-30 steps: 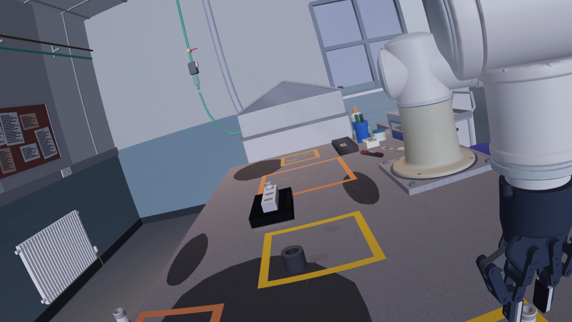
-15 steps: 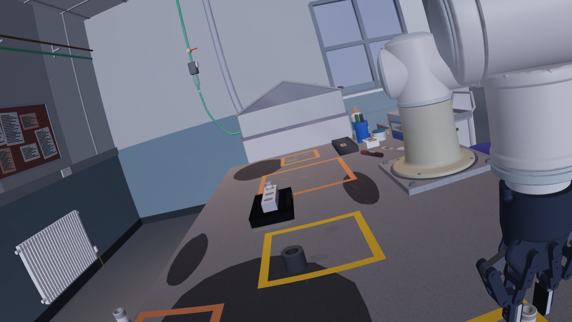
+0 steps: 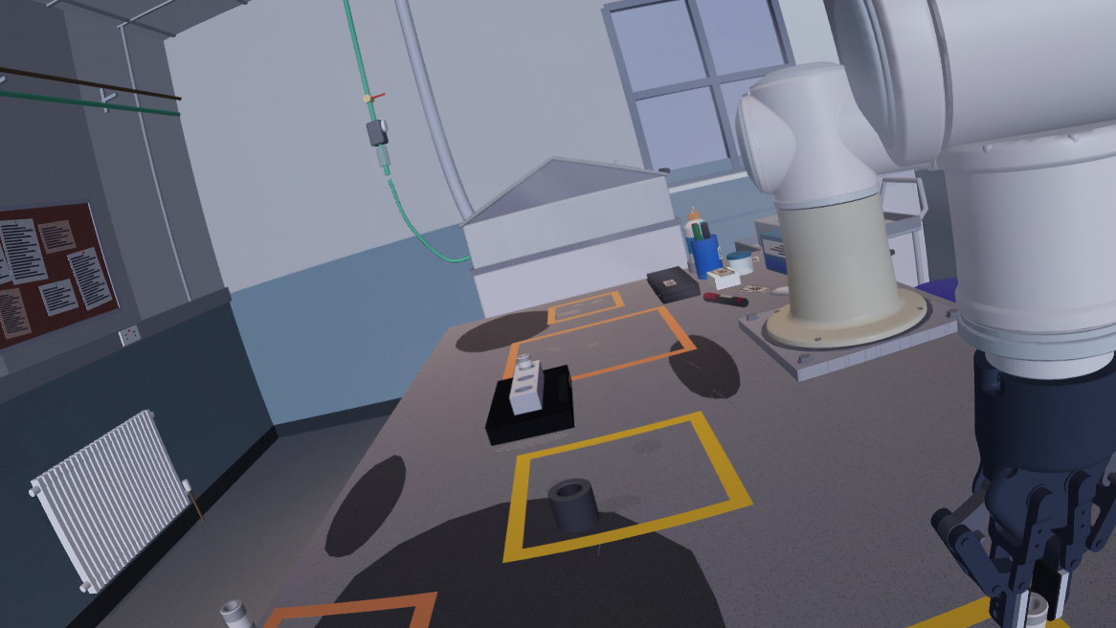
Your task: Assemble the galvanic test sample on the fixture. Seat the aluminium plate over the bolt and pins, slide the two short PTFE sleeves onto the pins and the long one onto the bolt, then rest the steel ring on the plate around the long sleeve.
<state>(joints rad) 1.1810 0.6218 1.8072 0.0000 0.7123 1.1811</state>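
The aluminium plate (image 3: 534,387) sits on top of the black fixture (image 3: 531,410) in the middle of the bench, and one white PTFE sleeve (image 3: 525,362) stands up at the plate's far end. The dark steel ring (image 3: 573,504) stands on the bench inside the yellow square, nearer the camera than the fixture. My gripper (image 3: 1034,605) reaches down at the lower right edge of the view and I hold a white PTFE sleeve (image 3: 1036,607) between its closed fingers, low over the bench. Another white sleeve (image 3: 234,613) stands at the bench's near left corner.
The arm's white base column (image 3: 839,258) stands on a grey mounting plate at the right of the bench. A grey sloped-lid cabinet (image 3: 573,234) sits at the far end, with a black box (image 3: 673,283), a blue cup and a red tool beside it.
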